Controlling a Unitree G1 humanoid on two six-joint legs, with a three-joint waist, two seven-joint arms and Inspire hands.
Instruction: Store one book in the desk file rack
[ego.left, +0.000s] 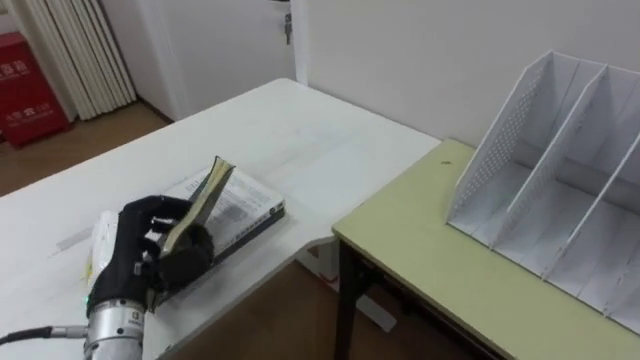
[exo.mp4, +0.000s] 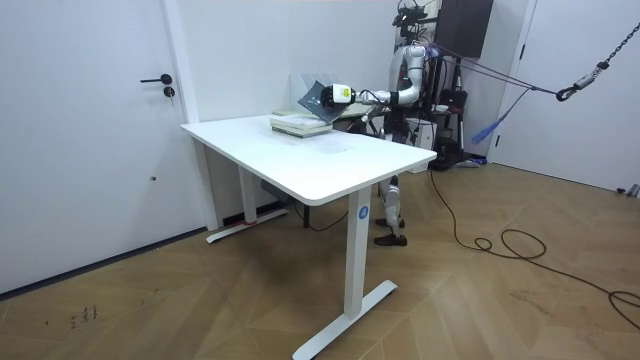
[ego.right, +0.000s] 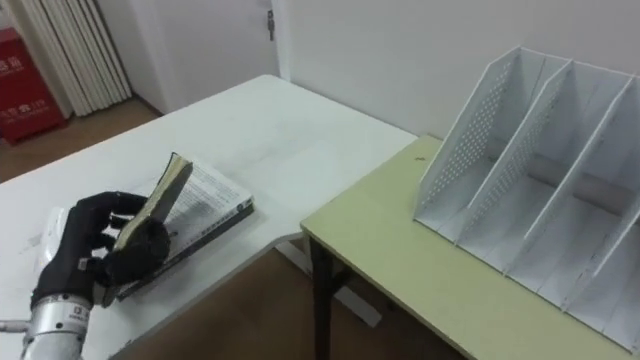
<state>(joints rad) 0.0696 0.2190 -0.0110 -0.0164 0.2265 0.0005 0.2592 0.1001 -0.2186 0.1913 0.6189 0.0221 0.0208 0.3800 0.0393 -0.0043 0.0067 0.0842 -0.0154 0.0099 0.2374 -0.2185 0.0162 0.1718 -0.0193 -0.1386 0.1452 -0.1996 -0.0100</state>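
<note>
On the white table (ego.left: 300, 130) our left hand (ego.left: 150, 255) is curled round a book (ego.left: 207, 195) tilted up over a second book (ego.left: 248, 210), file rack (ego.left: 560, 170) well apart.

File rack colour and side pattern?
White file rack, perforated side wall; best in right eye view.

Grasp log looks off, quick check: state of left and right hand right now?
Left hand: closed on the book, which it holds tilted up on edge.
Right hand: cannot be told.
</note>
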